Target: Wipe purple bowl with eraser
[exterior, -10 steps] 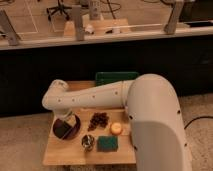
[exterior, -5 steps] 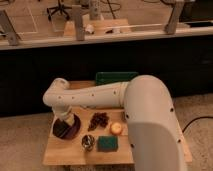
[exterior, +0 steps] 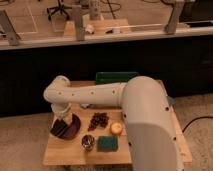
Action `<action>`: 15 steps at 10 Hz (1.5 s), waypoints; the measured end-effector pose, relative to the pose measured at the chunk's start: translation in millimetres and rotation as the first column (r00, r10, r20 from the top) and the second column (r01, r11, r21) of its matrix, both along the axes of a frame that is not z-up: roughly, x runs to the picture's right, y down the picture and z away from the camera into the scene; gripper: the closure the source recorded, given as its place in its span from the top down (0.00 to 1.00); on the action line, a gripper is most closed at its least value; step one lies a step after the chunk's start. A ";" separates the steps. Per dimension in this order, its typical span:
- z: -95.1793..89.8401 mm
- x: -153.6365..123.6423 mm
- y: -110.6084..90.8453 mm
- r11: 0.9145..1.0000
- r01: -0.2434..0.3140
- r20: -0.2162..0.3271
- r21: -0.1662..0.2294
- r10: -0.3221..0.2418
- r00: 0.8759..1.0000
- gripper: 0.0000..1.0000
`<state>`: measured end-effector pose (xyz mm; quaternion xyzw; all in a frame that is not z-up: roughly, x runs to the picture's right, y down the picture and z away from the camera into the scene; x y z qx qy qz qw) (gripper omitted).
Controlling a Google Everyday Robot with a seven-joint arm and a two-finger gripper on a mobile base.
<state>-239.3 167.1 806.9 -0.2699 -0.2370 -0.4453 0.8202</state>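
Gripper clamped shut on small flat black eraser block, directly above left rim of round dark-purple bowl; wipe area lies just right/below.

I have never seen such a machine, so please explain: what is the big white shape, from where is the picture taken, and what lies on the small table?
The white shape is a robot arm, seen from above, near its own body. Its gripper is down at the purple bowl, shut on a black eraser that rests in the bowl. On the wooden table also lie dark grapes, a small orange fruit, a green sponge, a small metal cup and a green tray at the back.
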 end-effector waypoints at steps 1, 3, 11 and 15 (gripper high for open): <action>1.1 -0.4 -1.0 1.000 -0.002 -0.003 -0.001 0.002 1.000 0.15; 3.9 3.4 -4.2 1.000 -0.017 -0.021 -0.003 0.017 1.000 0.15; -3.2 52.0 2.8 0.990 -0.130 -0.059 -0.062 0.126 0.990 0.15; -25.6 39.3 21.9 0.988 -0.116 -0.006 -0.103 0.116 0.993 0.15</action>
